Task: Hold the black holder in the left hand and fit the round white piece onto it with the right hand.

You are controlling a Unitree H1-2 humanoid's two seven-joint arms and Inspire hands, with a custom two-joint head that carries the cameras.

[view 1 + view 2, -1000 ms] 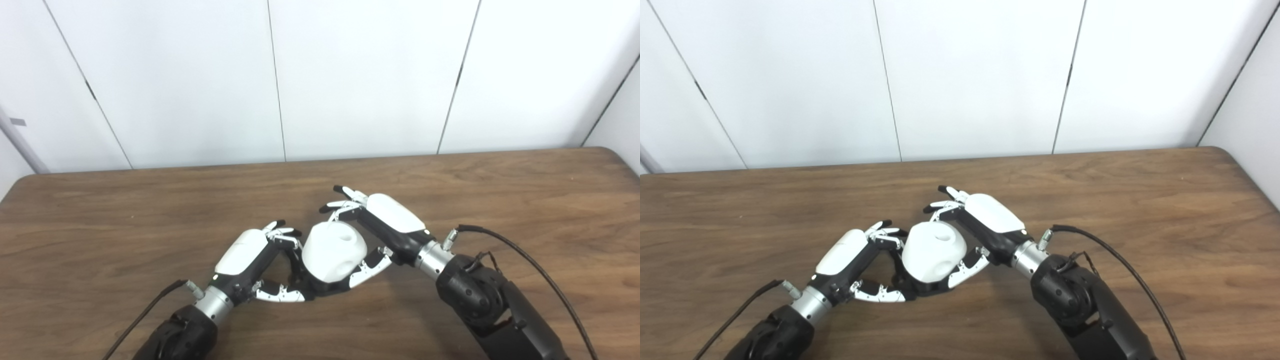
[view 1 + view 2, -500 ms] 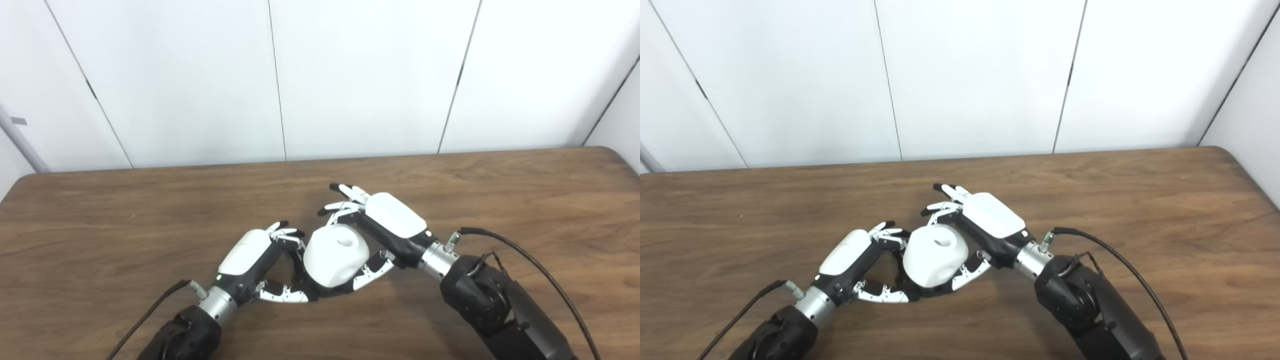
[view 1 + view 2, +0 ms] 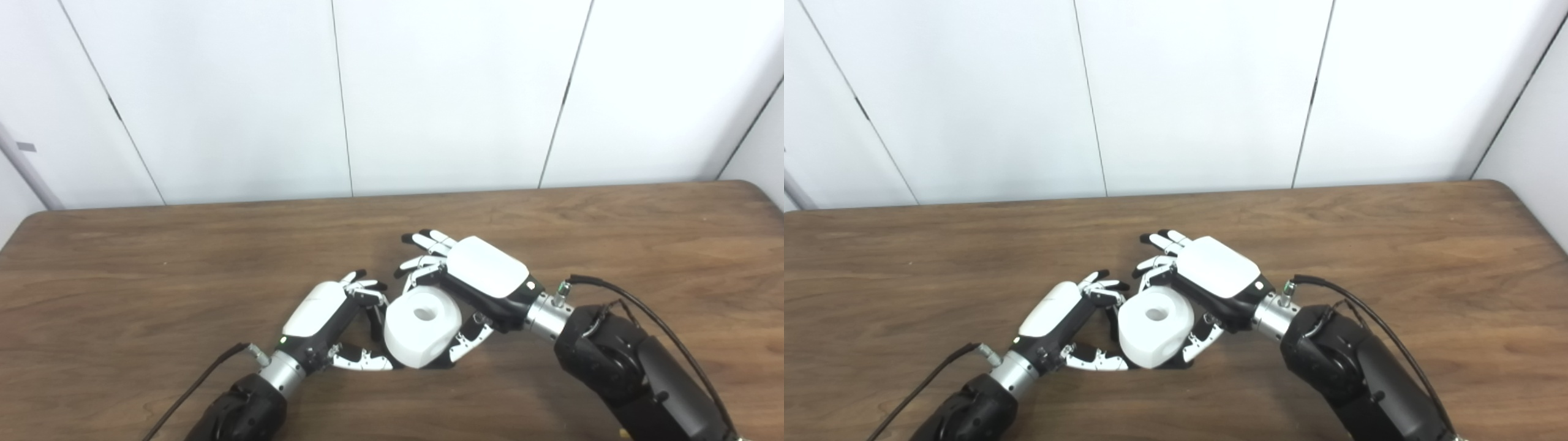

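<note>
Nearest the camera, two dark forearms come in over the front edge of a brown wooden table (image 3: pixel 122 257), each trailing a black cable (image 3: pixel 667 331). The left hand (image 3: pixel 318 312) lies low on the table, its fingers (image 3: pixel 361 288) curled inward and its thumb (image 3: pixel 361 362) stretched along the table toward the middle. There it meets the black holder (image 3: pixel 375 318), of which only a dark sliver shows between the hand and the white roll; the fingers seem to close on it, though the grasp itself is mostly hidden. The round white piece (image 3: pixel 421 327), a roll with a hole in its top face, sits upright just right of that hand, over the holder. The right hand (image 3: pixel 474 278) holds it from the far right side, palm arched over it, thumb (image 3: pixel 468 344) pressed to its near side and some fingers (image 3: pixel 411 269) touching its far rim, while the others point outward, loose. Behind the table stands a white panelled wall (image 3: pixel 453 92).
</note>
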